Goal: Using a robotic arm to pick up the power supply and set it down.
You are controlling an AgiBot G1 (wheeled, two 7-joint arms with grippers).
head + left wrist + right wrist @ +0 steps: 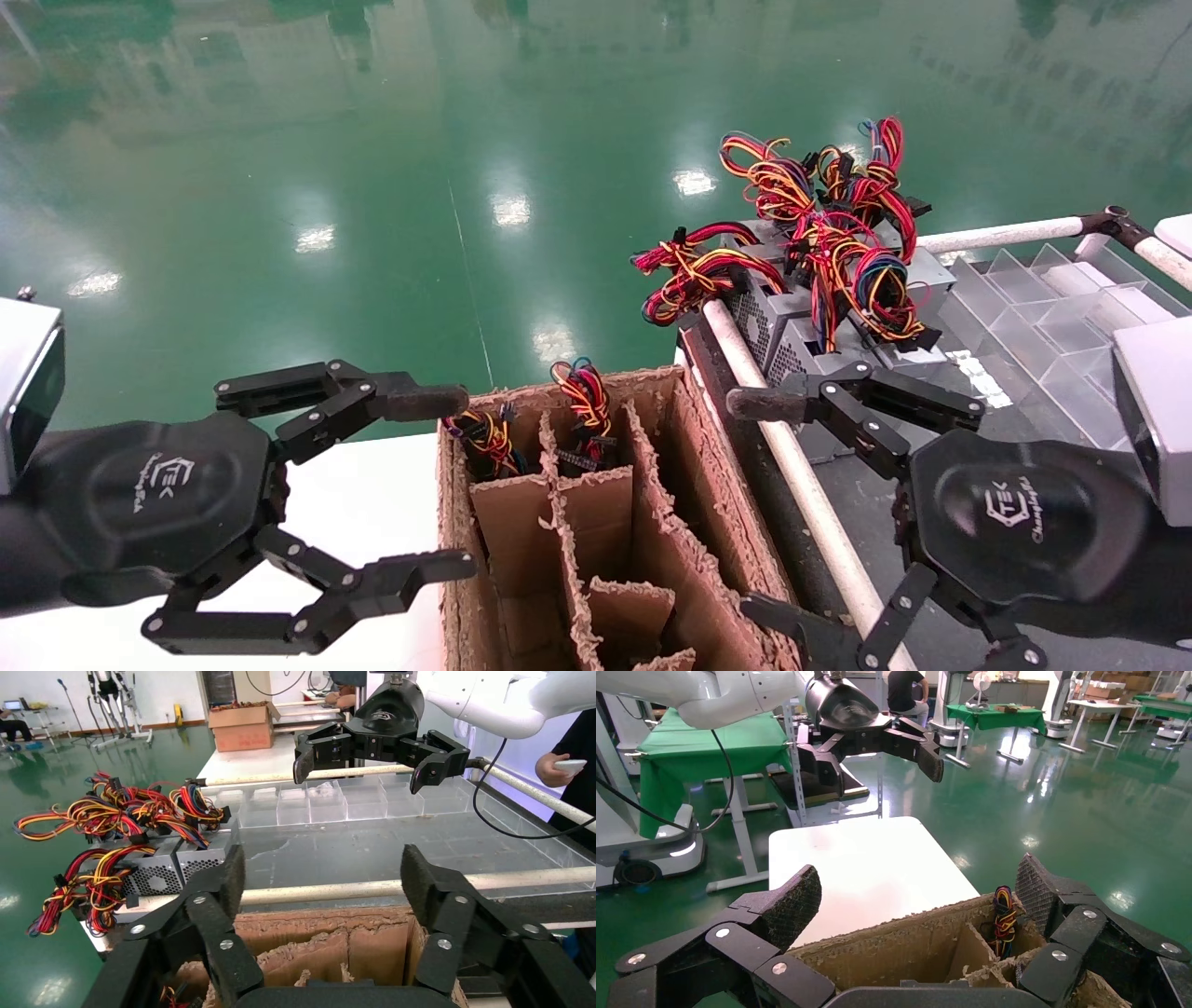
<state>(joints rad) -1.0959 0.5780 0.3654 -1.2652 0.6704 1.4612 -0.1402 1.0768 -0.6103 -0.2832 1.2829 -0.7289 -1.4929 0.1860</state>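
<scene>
Several grey power supplies (780,324) with red, yellow and blue wire bundles (838,233) lie piled at the far end of the dark table on the right; in the left wrist view the pile (176,871) is beyond the box. Two more wire bundles (582,396) stick up from the far cells of a cardboard box (708,485). My left gripper (438,485) hangs open at the box's left side, holding nothing. Over the box's right rim my right gripper (764,508) is open and empty, just short of the pile.
The box is split by torn cardboard dividers (568,522). A white rail (792,457) runs between box and dark table. A clear plastic divider tray (1052,308) sits at the right. A white tabletop (856,867) lies left of the box. Green floor lies beyond.
</scene>
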